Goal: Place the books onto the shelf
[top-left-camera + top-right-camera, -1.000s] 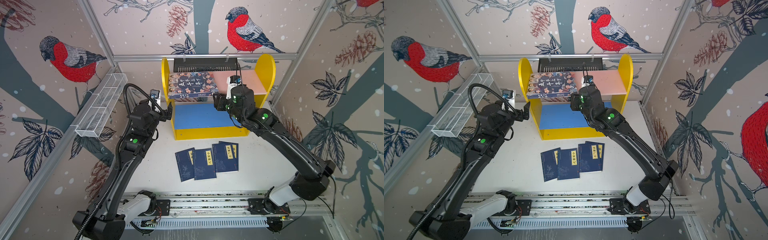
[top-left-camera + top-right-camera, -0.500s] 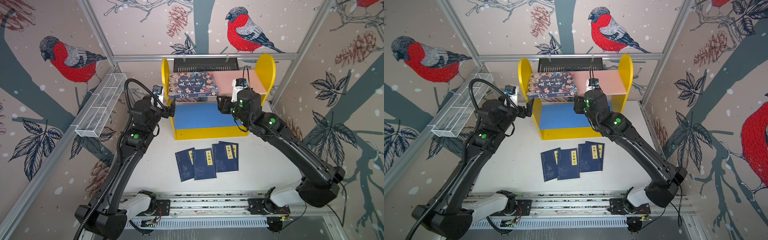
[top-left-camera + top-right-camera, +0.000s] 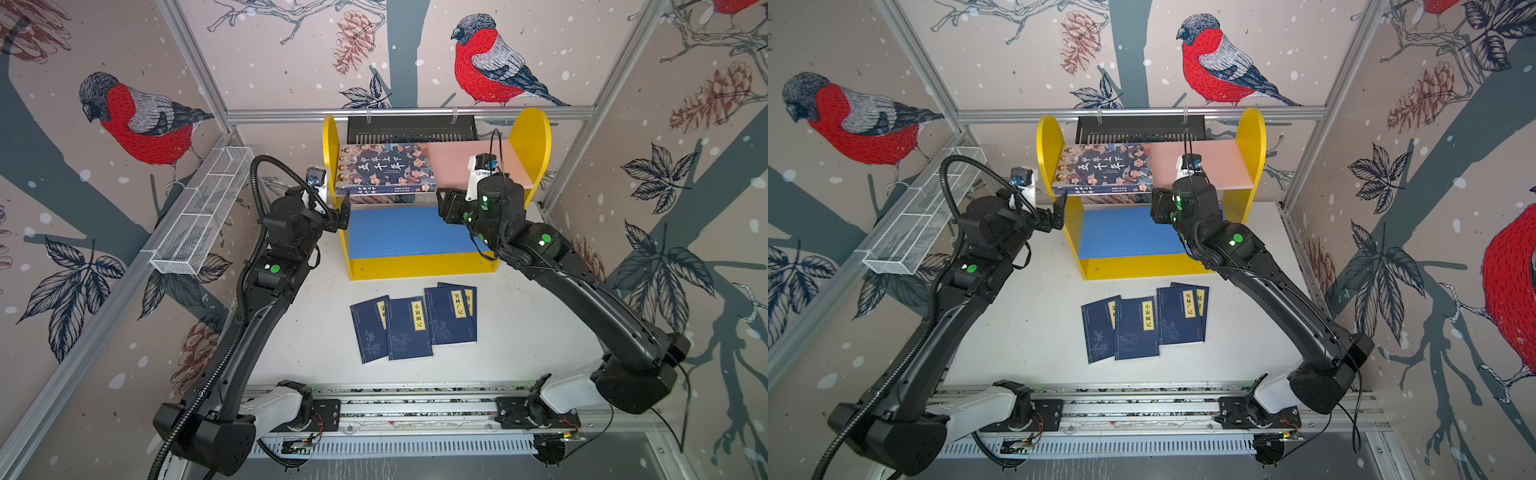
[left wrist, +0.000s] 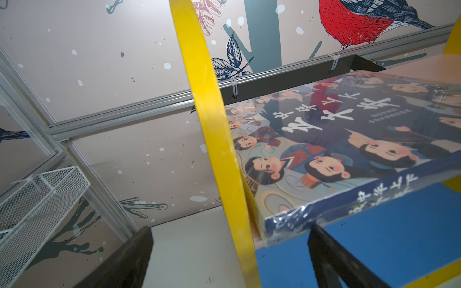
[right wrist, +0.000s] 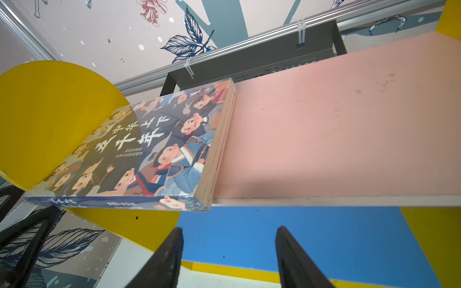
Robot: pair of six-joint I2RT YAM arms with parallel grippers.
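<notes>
The big book (image 3: 386, 168) with the drawn faces lies flat on the pink upper board (image 3: 457, 162) of the shelf (image 3: 530, 137). It sits at the left end, right against the yellow side panel (image 3: 330, 158). Shiny plastic wraps it. In the right wrist view its front edge (image 5: 119, 202) pokes a little past the board. The left wrist view cuts the book (image 4: 349, 139) off at the picture's edge. Under its front edge a reddish strip (image 3: 376, 199) shows, and I cannot tell what that is.

The four navy books (image 3: 409, 328) lie flat on the white table (image 3: 316, 332), in front of the shelf and apart from it. They overlap in a row. The left one (image 3: 368, 332) has half its yellow label covered. The last one (image 3: 470, 296) is almost all hidden, with only a thin strip peeking out.

The blue lower board (image 3: 399, 232) is partly hidden by the right arm.

The left gripper (image 4: 230, 230) has its jaws spread wide, one on each side of the yellow panel's front edge. It holds nothing. The right gripper (image 5: 229, 229) is about half open in front of the blue board, with nothing between its jaws. In both top views its fingers are hard to see under the wrist.

The black basket (image 3: 411, 129) hangs behind the shelf, which hides its lower part. The white wire tray (image 3: 199, 216) hangs on the left wall.
</notes>
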